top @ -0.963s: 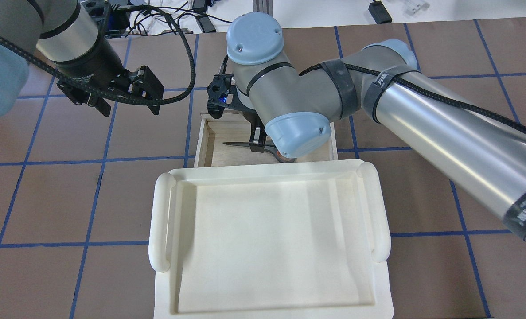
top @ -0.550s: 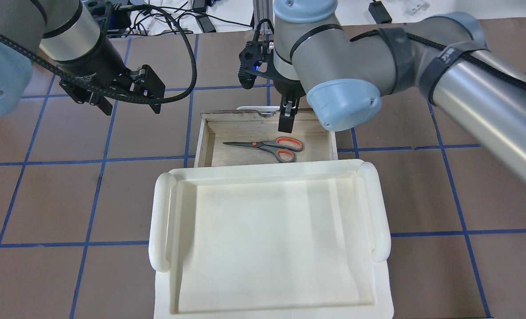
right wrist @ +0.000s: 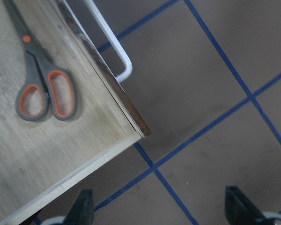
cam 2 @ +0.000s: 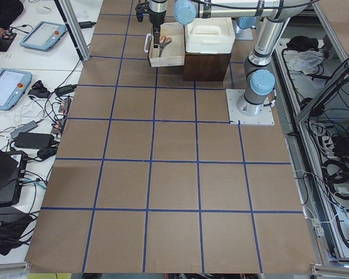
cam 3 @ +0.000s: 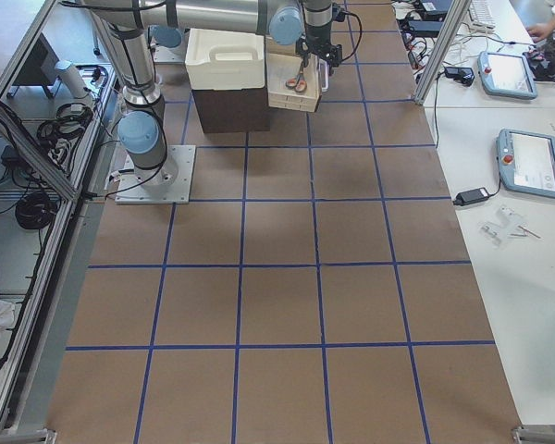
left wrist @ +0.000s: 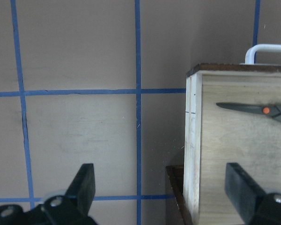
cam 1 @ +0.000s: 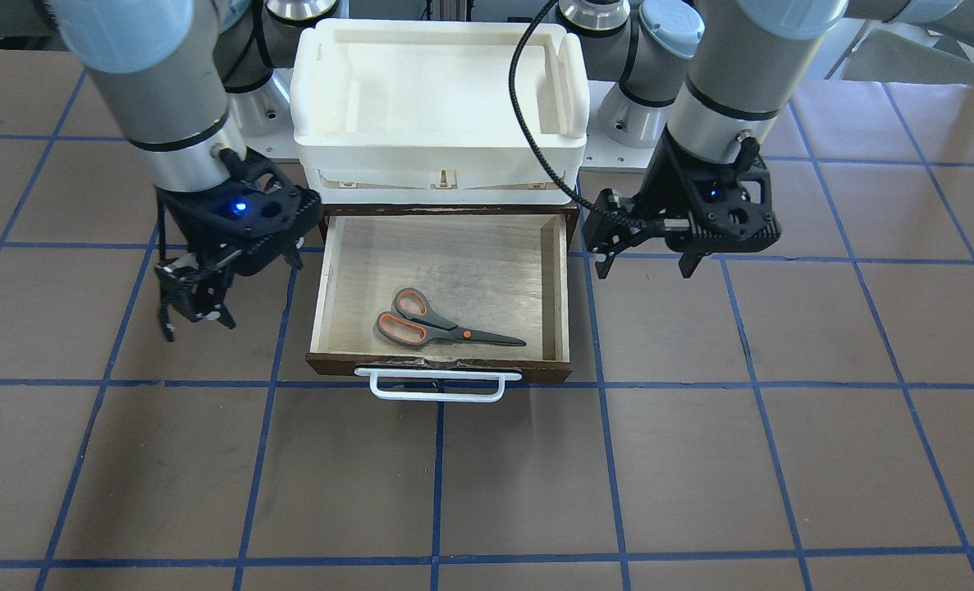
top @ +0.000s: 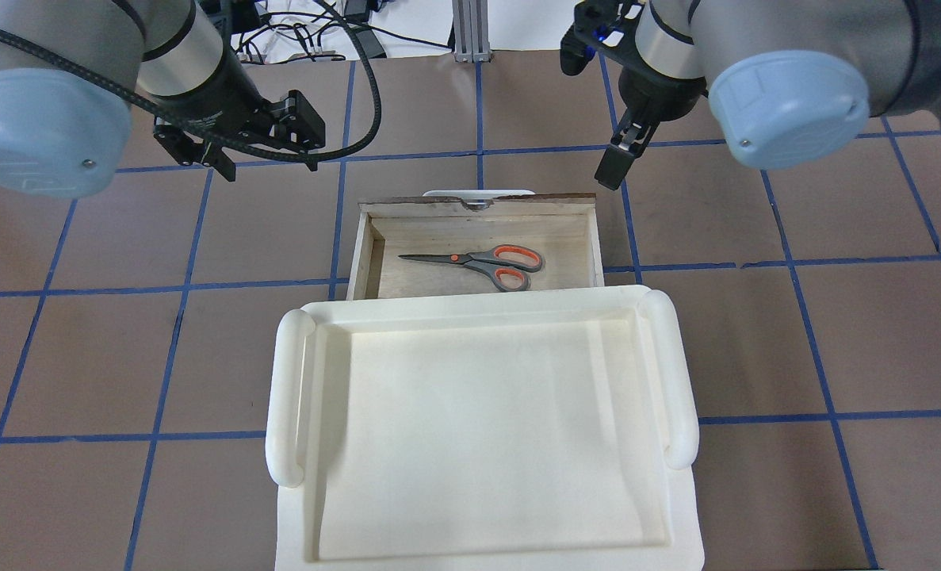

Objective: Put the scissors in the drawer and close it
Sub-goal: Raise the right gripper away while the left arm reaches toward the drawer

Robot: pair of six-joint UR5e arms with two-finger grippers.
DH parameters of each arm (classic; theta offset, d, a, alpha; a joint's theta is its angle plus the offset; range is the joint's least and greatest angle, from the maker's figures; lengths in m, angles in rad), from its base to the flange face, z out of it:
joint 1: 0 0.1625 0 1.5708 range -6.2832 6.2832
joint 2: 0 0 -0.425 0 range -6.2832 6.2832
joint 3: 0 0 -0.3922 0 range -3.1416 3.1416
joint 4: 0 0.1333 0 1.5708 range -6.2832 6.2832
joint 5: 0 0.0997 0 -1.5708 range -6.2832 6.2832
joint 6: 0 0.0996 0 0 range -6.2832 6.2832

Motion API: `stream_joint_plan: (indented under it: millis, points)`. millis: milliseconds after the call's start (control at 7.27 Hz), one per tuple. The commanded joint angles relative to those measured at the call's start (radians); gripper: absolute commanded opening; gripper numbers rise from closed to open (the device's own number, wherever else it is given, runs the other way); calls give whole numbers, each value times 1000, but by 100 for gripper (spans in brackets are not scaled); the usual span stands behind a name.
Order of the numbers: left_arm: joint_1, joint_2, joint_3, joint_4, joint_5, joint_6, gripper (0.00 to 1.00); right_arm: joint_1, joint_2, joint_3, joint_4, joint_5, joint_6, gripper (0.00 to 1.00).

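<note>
The scissors point(top: 478, 262) lie flat inside the open wooden drawer point(top: 594, 246), blades toward my left; they also show in the front view point(cam 1: 441, 322) and both wrist views point(left wrist: 267, 110) point(right wrist: 42, 84). The drawer point(cam 1: 560, 287) is pulled out, with its white wire handle point(cam 1: 437, 386) at the front. My right gripper point(top: 613, 162) is open and empty, hovering over the table just past the drawer's front right corner point(cam 1: 195, 318). My left gripper point(top: 268, 159) is open and empty, hovering beside the drawer's left wall point(cam 1: 644, 264).
A white plastic tray point(top: 288, 396) sits on top of the cabinet behind the drawer point(cam 1: 306, 82). The brown table mat with blue grid lines point(top: 755, 341) surrounds the cabinet. Cables and devices lie beyond the table's far edge point(top: 311, 32).
My right gripper let go of the scissors, rose out of the drawer and moved away past its front right corner. The scissors stay in the drawer. My left arm shifted slightly.
</note>
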Motion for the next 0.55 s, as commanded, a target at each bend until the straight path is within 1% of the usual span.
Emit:
stream_joint_plan:
  millis: [0, 138, 275, 412]
  points:
    - [-107, -127, 16, 190, 6, -135, 100, -109, -38, 2, 73, -4, 260, 100]
    - [-138, -185, 57, 228, 14, -152, 100, -115, -58, 2, 95, -6, 364, 100]
    - [-155, -242, 123, 229, 13, -172, 100, -120, -61, 0, 95, -6, 520, 100]
    - [-168, -300, 183, 229, 16, -195, 100, -120, -63, 2, 102, -7, 715, 100]
